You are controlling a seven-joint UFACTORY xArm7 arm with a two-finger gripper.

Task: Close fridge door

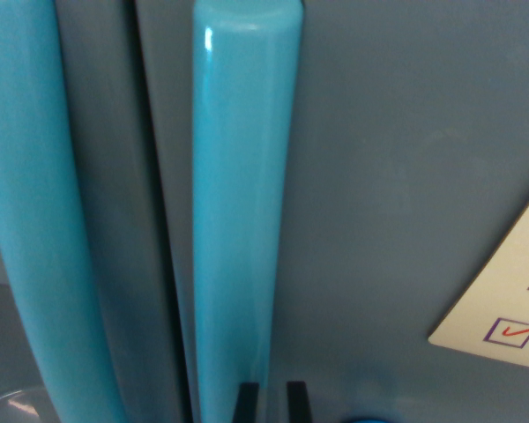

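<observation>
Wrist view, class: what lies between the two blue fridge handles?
In the wrist view, between the left handle and the middle handle lie grey door panels split by a dark vertical gap.

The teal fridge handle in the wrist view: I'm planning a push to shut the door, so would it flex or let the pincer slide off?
The teal handle looks like a thick, solid bar, so it probably stays stiff under a push. Its glossy highlight suggests a smooth, somewhat slippery surface. Its rounded shape could let the pincer glance sideways toward the grey door panel.

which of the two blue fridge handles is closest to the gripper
The middle handle, the straight one: its lower end sits right above the gripper fingertips. The other handle runs along the wrist view's left edge, farther away.
</observation>
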